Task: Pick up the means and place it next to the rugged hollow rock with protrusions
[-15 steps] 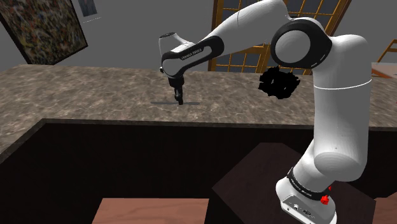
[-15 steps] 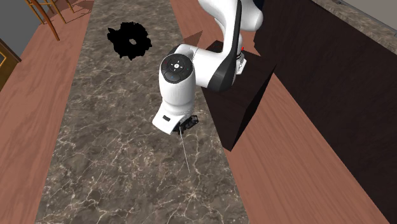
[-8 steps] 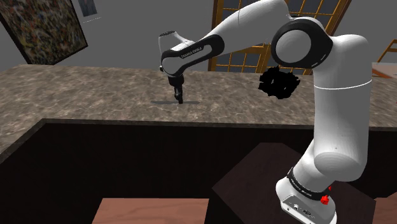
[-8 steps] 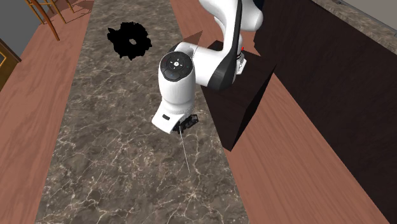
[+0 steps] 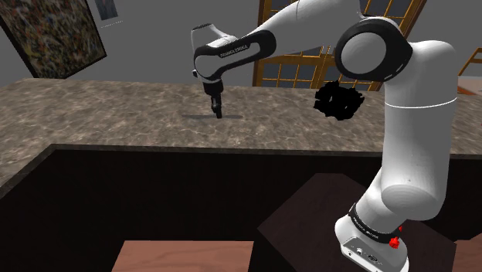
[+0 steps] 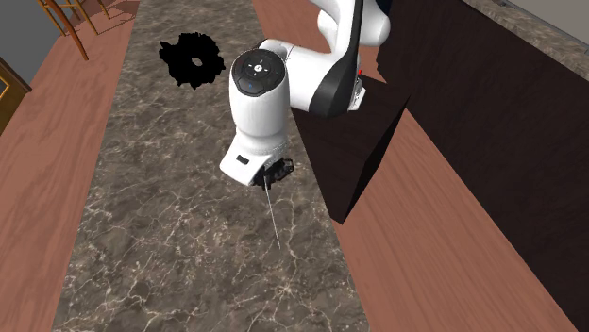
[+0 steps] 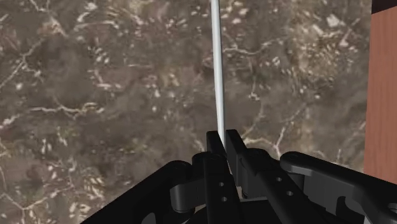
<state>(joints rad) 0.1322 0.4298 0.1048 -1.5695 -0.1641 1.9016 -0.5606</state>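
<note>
A thin pale rod (image 7: 217,70) sticks out from between my gripper's (image 7: 222,143) black fingers, which are shut on its near end. In the second exterior view the rod (image 6: 274,217) is a fine line running from the gripper (image 6: 271,176) over the dark marble counter (image 6: 160,236). The black jagged hollow rock (image 6: 192,59) lies further along the counter, well away from the gripper. In the shoulder view the rock (image 5: 337,100) sits at the right, just below my elbow, while the gripper (image 5: 217,113) hangs just above the counter left of the middle.
The counter's long edge (image 6: 330,236) runs close beside the gripper, with wooden floor (image 6: 444,236) beyond it. My dark stand (image 6: 396,85) is next to the counter. A wooden chair (image 6: 80,19) stands past the rock. A painting (image 5: 46,35) hangs on the wall.
The gripper has risen a little and shifted towards the rock, carrying the rod along with it. The rock has not moved.
</note>
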